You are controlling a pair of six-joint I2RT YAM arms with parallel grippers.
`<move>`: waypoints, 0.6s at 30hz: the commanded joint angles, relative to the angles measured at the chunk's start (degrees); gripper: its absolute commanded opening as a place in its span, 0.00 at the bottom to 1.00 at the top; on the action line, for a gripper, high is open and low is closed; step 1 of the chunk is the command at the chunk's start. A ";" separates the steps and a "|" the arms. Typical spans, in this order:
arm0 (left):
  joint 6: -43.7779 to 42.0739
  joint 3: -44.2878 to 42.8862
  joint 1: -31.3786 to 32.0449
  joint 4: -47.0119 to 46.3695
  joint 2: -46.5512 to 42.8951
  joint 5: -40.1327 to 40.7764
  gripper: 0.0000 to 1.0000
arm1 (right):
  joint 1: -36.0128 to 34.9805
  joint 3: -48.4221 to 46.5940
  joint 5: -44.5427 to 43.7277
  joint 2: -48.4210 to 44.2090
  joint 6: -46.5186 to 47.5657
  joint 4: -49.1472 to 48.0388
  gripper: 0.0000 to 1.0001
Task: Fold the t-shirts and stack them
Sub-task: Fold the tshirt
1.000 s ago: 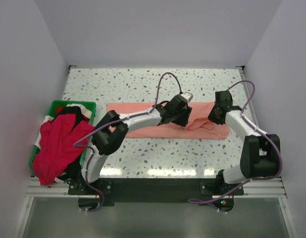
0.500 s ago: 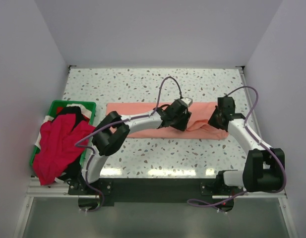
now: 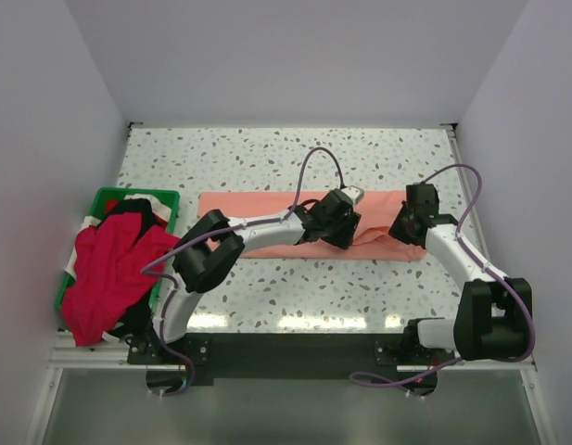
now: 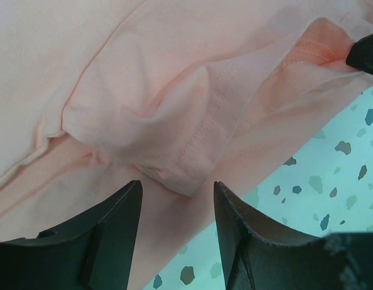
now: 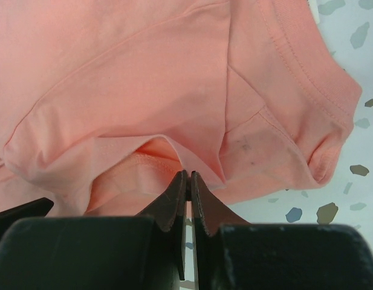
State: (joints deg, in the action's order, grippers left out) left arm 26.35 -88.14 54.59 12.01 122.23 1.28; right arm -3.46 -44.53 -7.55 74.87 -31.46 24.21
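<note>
Top external: right arm (image 3: 457, 255) bent inward, right hand (image 3: 402, 223) pinching salmon-pink t-shirt (image 3: 248, 204).

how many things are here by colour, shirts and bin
salmon-pink shirt: 1
red shirt: 1
black cloth, partly hidden: 1
green bin: 1
total: 4 (white scraps by the bin are too hidden to count)

1. The spread t-shirt (image 3: 248, 206) lies across the middle of the table (image 3: 267, 158), running left to right.
2. The bin (image 3: 100, 197) sits at the table's left edge, with a heap of t-shirts (image 3: 105, 269) in it spilling over the near rim.
3. The left gripper (image 4: 177, 193) is on the shirt's right half, and the right gripper (image 5: 187, 181) is just right of it.
</note>
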 commanded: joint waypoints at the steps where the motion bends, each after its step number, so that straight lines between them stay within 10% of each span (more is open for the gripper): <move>1: -0.51 -0.37 0.26 -3.48 -1.04 -0.40 0.55 | -0.14 0.41 -0.54 -0.96 0.35 -1.00 0.04; 18: 0.02 -2.83 0.43 -3.22 1.07 0.83 0.26 | -0.05 -0.20 -0.53 -0.25 0.61 -1.00 0.03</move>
State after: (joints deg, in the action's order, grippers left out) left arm 26.41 -88.71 54.59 10.74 122.89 1.37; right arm -3.46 -44.53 -7.75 74.87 -31.42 24.16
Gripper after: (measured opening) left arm 0.273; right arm 0.046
